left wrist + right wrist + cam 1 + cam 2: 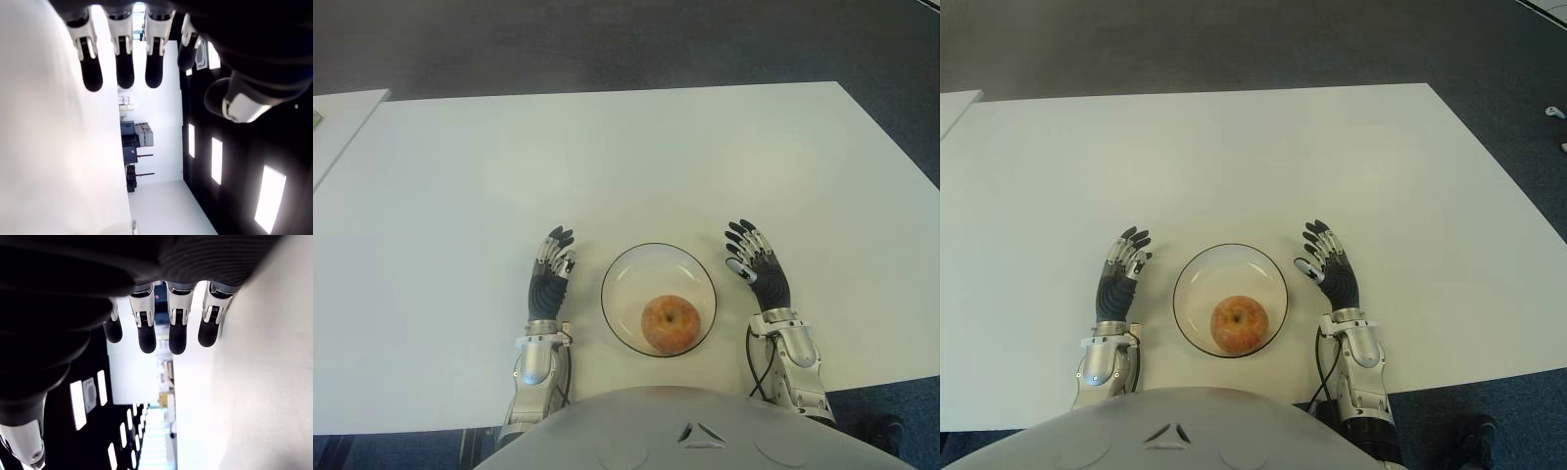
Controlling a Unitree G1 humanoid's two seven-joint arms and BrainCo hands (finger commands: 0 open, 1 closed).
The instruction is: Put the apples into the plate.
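One red-yellow apple (671, 324) lies inside the clear glass plate (625, 272) near the table's front edge, towards the plate's near side. My left hand (551, 266) shows just left of the plate, fingers straight and holding nothing. Just right of the plate is my right hand (754, 265), also spread and bare. In the left wrist view the fingertips (124, 73) hang apart with nothing between them. The right wrist view gives the same for its fingertips (177, 338). Neither hand touches the plate or the apple.
The white table (607, 166) stretches wide behind the plate. A second white table edge (337, 122) shows at the far left. Dark floor lies beyond the far edge and to the right.
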